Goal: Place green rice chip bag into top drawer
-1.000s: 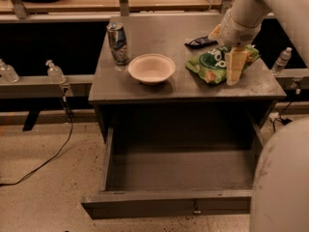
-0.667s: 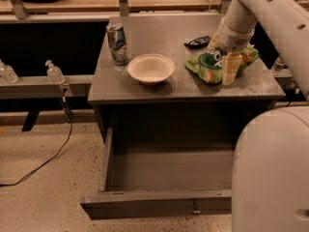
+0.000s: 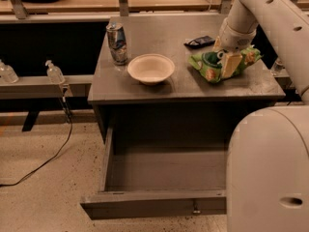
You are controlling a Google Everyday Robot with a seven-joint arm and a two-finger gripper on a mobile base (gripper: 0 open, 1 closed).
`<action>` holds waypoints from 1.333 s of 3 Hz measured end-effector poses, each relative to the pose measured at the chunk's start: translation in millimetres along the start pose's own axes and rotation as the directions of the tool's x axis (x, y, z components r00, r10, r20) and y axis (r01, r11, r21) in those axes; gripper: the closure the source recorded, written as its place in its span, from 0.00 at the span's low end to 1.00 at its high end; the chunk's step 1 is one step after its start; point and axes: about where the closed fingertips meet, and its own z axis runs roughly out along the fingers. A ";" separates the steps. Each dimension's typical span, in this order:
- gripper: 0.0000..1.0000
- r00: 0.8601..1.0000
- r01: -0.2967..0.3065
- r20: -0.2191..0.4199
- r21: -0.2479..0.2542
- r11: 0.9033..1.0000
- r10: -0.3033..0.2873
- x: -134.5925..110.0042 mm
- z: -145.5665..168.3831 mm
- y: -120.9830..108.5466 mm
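Observation:
The green rice chip bag lies crumpled on the right side of the grey cabinet top. My gripper comes down from the upper right and sits on top of the bag, covering its middle. The bag rests on the cabinet top. The top drawer is pulled out wide below the cabinet top. It is empty inside, and its small latch shows on the front panel.
A white bowl and a drink can stand on the left half of the top. A small black packet lies behind the bag. My white body hides the drawer's right end. Two bottles and a floor cable are at the left.
My arm has shifted slightly left and settled lower onto the bag. The bag looks a little more bunched under the gripper. The drawer, bowl and can have not moved.

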 end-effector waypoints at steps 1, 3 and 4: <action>0.88 0.993 -0.043 0.111 0.004 0.999 0.042 -11.4 -33.1 17.2; 1.00 0.917 -0.239 0.305 -0.099 0.966 0.258 -81.8 -95.7 68.0; 1.00 0.854 -0.370 0.355 -0.099 0.924 0.380 -95.3 -123.2 103.7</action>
